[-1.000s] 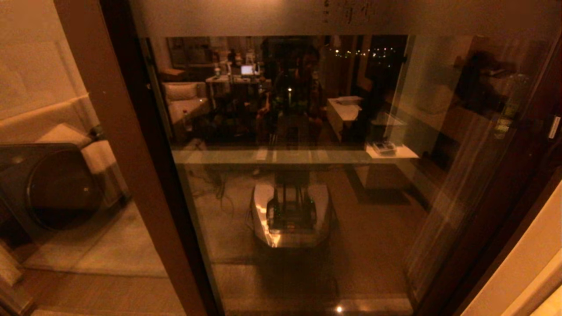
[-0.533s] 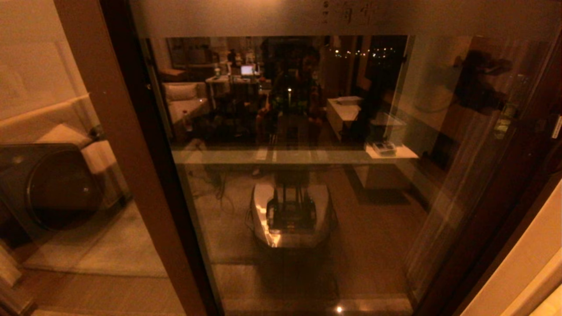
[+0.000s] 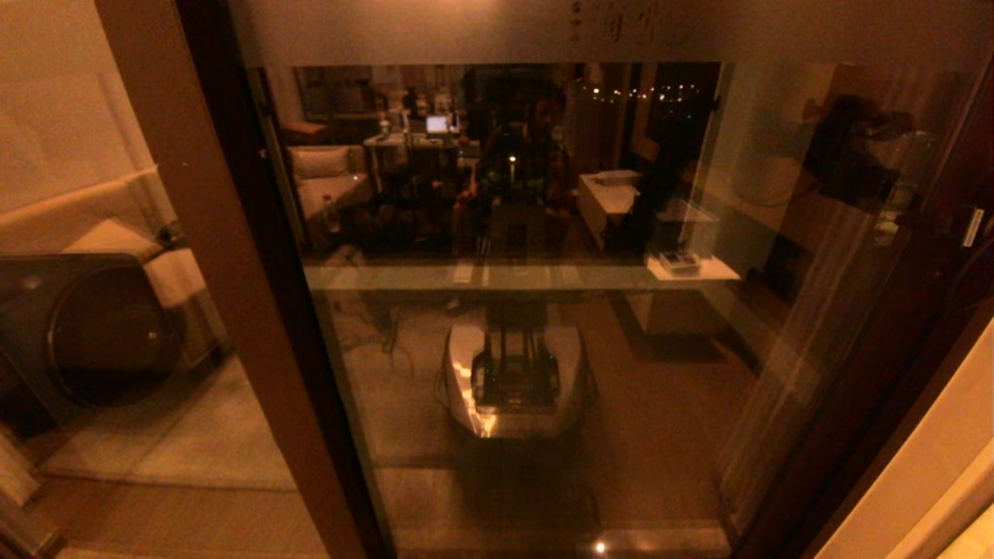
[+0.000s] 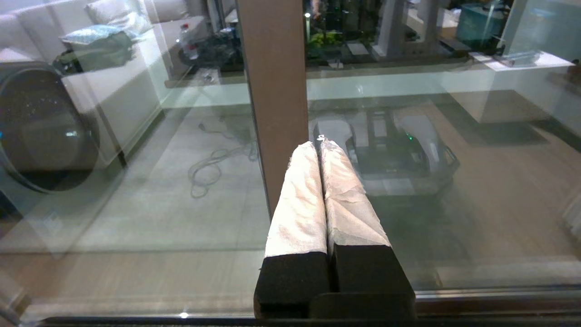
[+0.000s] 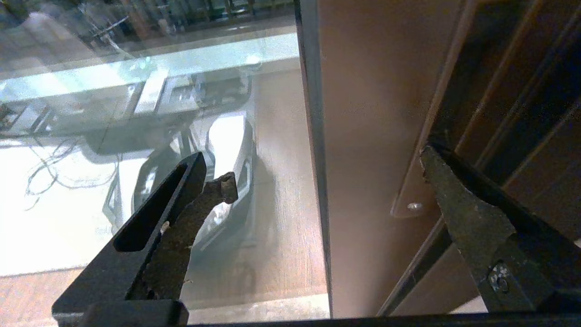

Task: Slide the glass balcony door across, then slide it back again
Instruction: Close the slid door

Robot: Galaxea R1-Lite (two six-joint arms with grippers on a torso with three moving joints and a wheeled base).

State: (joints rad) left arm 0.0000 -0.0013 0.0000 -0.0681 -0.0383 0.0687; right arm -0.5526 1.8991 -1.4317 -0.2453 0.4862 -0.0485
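The glass balcony door (image 3: 543, 326) fills the middle of the head view, with a frosted top band and brown frame. Its left stile (image 3: 210, 272) runs down beside the left panel. My left gripper (image 4: 320, 144) is shut with nothing in it, its white-wrapped fingertips close in front of a brown stile (image 4: 277, 91). My right gripper (image 5: 327, 167) is open and straddles the door's right stile (image 5: 372, 136). One finger (image 5: 213, 195) is over the glass and the other finger (image 5: 458, 204) lies by the dark handle slot (image 5: 447, 122). A dark part of the right arm (image 3: 974, 241) shows at the right edge.
A washing machine (image 3: 109, 334) with a round dark door stands behind the left glass panel. The glass mirrors my base (image 3: 512, 380) and the room behind me. A cream wall (image 3: 932, 466) borders the dark frame at the lower right.
The dark arm part at the right edge has shifted slightly. The door's stiles stand where they stood.
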